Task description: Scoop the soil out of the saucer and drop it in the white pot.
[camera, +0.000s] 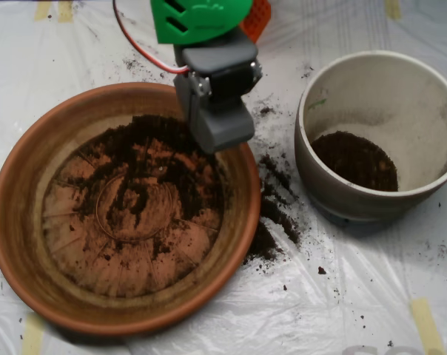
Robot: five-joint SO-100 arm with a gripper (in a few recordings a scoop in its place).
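The terracotta saucer fills the left of the overhead view. Dark crumbly soil lies spread over its ridged base, thickest toward the upper middle. My grey scoop hangs over the saucer's upper right rim, its two halves closed together as seen from above. The green and orange arm parts sit above it. The white pot stands at the right, apart from the scoop, with a patch of soil on its bottom.
Spilled soil lies on the white plastic sheet between the saucer and the pot. A red wire loops at the top near the arm. Tape strips hold the sheet down at the edges.
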